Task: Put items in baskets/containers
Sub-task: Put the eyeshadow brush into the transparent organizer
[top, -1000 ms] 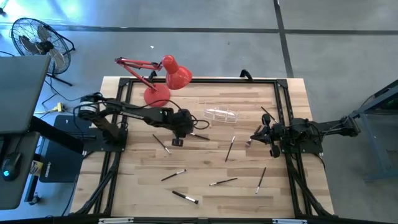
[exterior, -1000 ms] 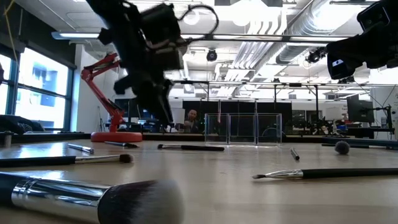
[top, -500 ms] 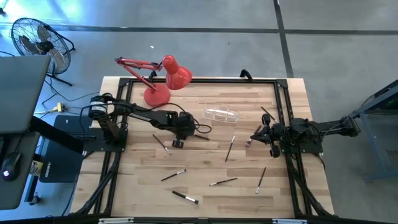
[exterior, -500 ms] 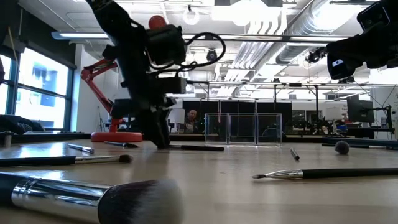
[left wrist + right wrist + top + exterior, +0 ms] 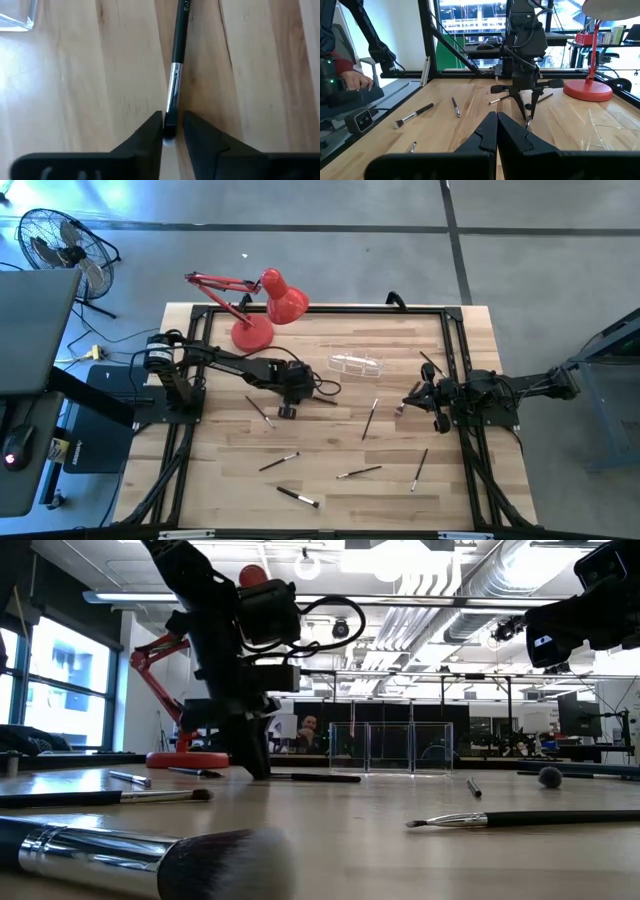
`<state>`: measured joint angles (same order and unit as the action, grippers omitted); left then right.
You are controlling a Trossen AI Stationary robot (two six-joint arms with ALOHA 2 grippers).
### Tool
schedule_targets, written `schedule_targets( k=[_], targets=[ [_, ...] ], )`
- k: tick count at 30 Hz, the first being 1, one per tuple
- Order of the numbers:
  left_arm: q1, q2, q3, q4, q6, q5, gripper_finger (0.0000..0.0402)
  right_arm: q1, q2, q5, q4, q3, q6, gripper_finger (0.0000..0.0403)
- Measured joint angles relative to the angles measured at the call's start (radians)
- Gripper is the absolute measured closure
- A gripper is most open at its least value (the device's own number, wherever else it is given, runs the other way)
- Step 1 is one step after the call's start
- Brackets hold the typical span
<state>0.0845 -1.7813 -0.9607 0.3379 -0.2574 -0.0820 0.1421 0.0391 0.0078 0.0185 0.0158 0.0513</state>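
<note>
So the wooden worktop (image 5: 330, 430) takes up most of the overhead shot, with a black frame around it. The red desk lamp (image 5: 262, 308) sits at the far edge, base on the wood, head tipped over.

The left arm reaches in toward the middle, and the left gripper (image 5: 289, 406) is down on the worktop, just beside the lamp base side of things. In its wrist camera the jaws are nearly closed on the silver ferrule end of a dark-handled brush (image 5: 174, 75) that lies flat on the wood; they are still closing, so I wouldn't call that a grip yet. The brush is not lifted.

The right gripper (image 5: 408, 402) hangs over the right side of the worktop, jaws pressed fully together with nothing in them.

The clear plastic holder (image 5: 356, 364) lies between the two arms, toward the far edge, near the left gripper but apart from it. I can't make out any brush in it.

The other brushes are scattered loose on the wood: one (image 5: 369, 419) near the middle, four (image 5: 279, 461) (image 5: 359, 472) (image 5: 297, 497) toward the near edge, two (image 5: 419, 468) near the right arm.
</note>
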Motion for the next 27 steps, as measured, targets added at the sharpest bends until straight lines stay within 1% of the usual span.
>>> schedule_targets(
  k=[4,6,10,13,20,23,27],
  targets=[
    [0.001,-0.001,0.001,0.004,0.026,0.053,0.0381,0.0,0.0,0.0,0.0,0.0,0.0,0.0402],
    [0.002,-0.001,0.002,0.004,0.049,0.07,0.0393,0.0,0.0,0.0,0.0,0.0,0.0,0.0402],
    [0.001,-0.001,0.002,0.004,0.098,0.072,0.0387,0.0,0.0,0.0,0.0,0.0,0.0,0.0402],
    [-0.008,-0.002,0.003,0.005,0.155,0.066,0.0393,0.0,0.0,0.0,0.0,0.0,0.0,0.0402],
    [-0.072,-0.002,0.003,0.005,0.205,0.05,0.0396,0.0,0.0,0.0,0.001,0.0,0.0,0.0402],
    [-0.098,-0.002,0.004,0.004,0.269,0.029,0.0398,0.0,0.0,0.0,0.007,0.0,0.0,0.0402],
    [-0.119,-0.002,0.004,-0.006,0.351,0.028,0.0398,0.0,0.0,0.0,0.008,0.0,0.0,0.0402]
  ],
)
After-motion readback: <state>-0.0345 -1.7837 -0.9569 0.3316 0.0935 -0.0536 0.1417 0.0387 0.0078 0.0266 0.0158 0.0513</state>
